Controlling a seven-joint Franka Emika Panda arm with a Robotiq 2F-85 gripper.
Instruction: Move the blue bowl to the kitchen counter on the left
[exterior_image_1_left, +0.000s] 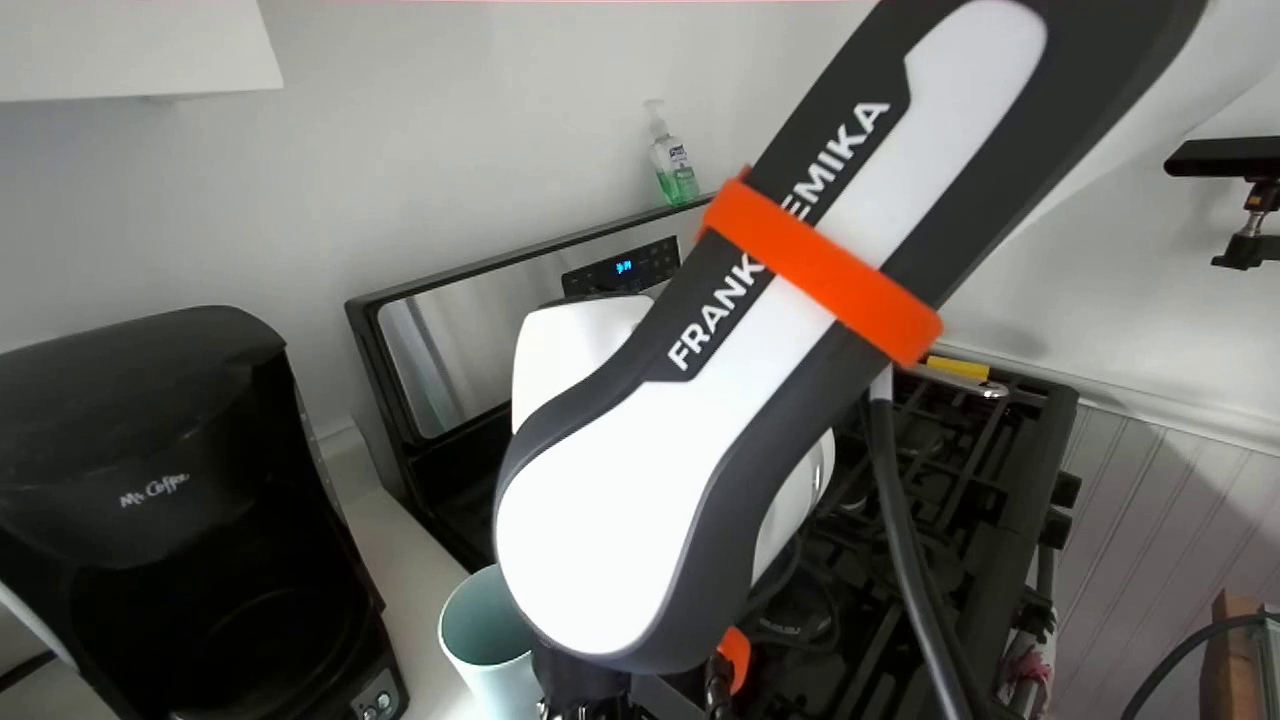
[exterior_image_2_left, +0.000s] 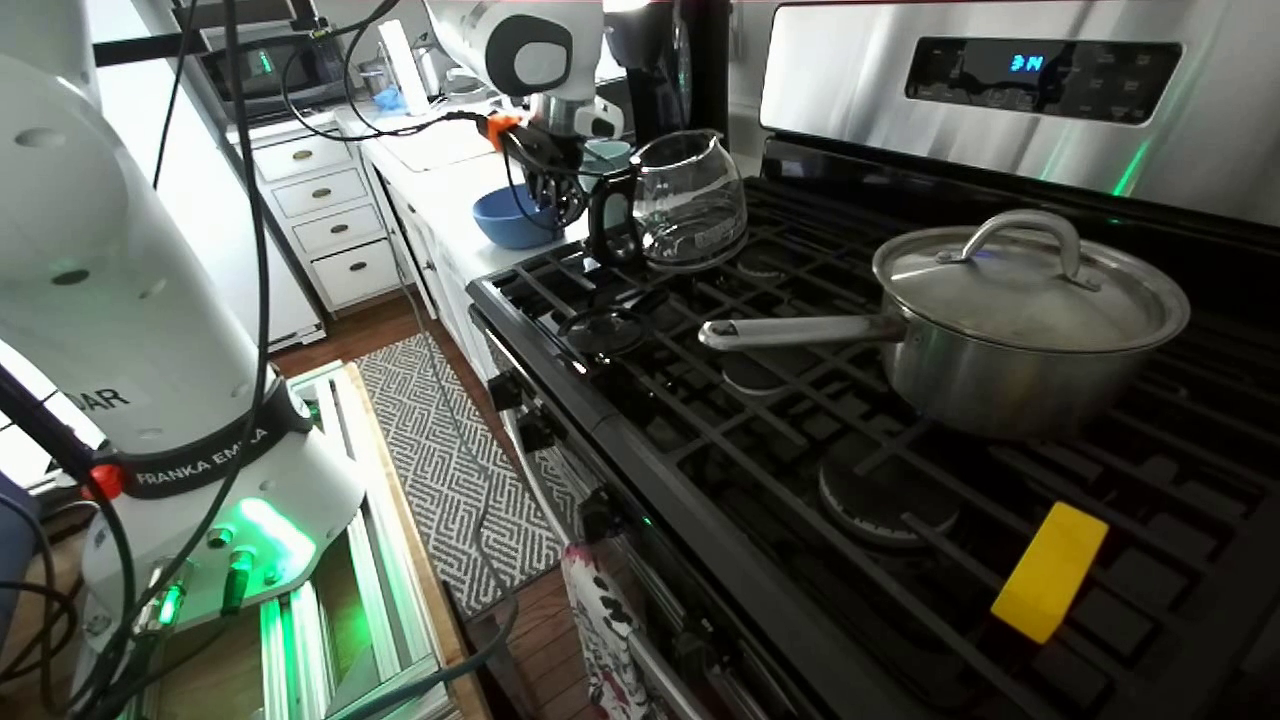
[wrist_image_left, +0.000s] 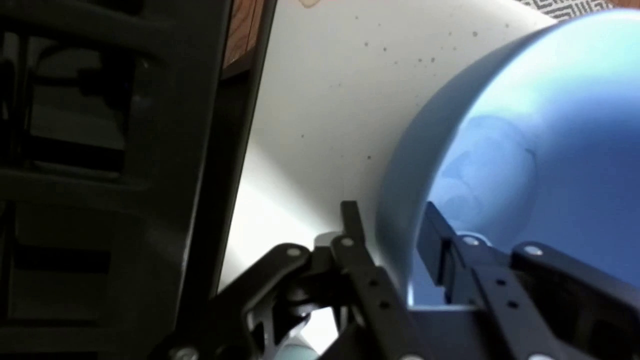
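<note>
Blue bowl (exterior_image_2_left: 503, 220) on the counter (wrist_image_left: 320, 100), left of the stove (exterior_image_2_left: 640, 455)
The gripper (wrist_image_left: 390, 212) stands parted, straddling the bowl's side.

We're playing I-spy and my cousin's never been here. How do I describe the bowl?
Find the big black stove. Beside it, on the pale counter, sits the bowl, the gripper at its rim. It's round, wide and blue, while the nearby coffee pot is clear and the cup pale teal.
</note>
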